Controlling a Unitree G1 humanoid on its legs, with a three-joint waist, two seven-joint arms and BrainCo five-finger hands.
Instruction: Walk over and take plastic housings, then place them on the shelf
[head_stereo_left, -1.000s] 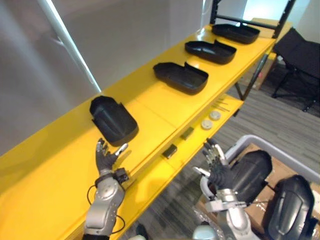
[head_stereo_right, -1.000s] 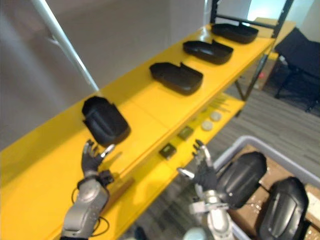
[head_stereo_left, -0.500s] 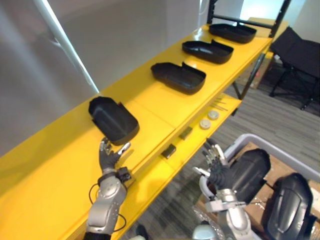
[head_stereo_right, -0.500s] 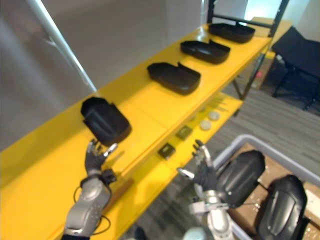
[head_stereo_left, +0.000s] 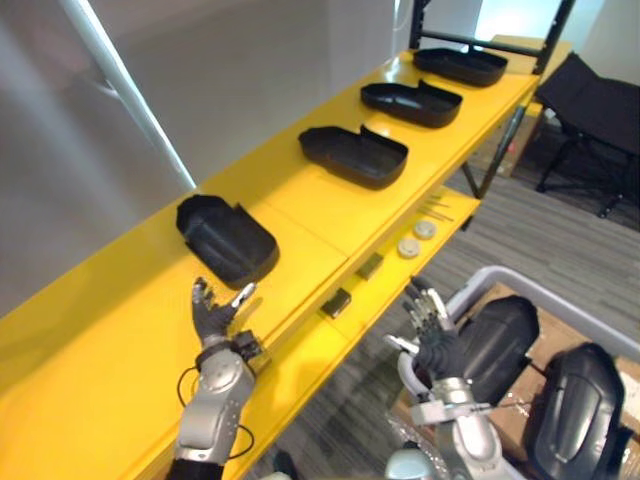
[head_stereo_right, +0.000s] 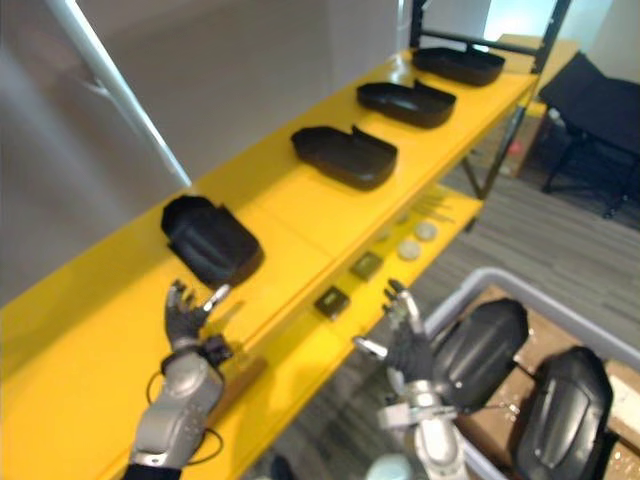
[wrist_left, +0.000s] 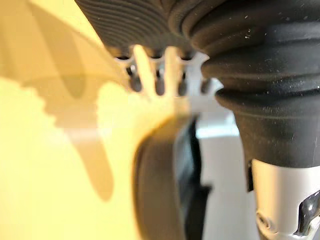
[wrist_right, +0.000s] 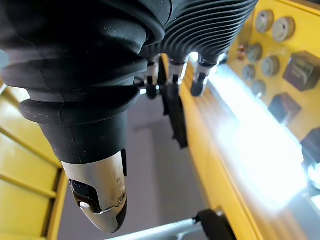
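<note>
Just short of the nearest plastic housing (head_stereo_left: 226, 240), the left hand (head_stereo_left: 213, 318) hovers spread and empty over the yellow shelf (head_stereo_left: 300, 215) along a grey wall (head_stereo_left: 250, 80), with that housing just past its fingertips, hollow up, long axis slanting across them, while the right hand (head_stereo_left: 433, 338) hangs relaxed and empty.

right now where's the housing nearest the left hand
The housing lies on the yellow shelf, left of centre in the left eye view, just beyond the left hand.

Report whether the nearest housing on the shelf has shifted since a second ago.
No. The nearest housing keeps its spot beside the seam in the yellow shelf.
</note>
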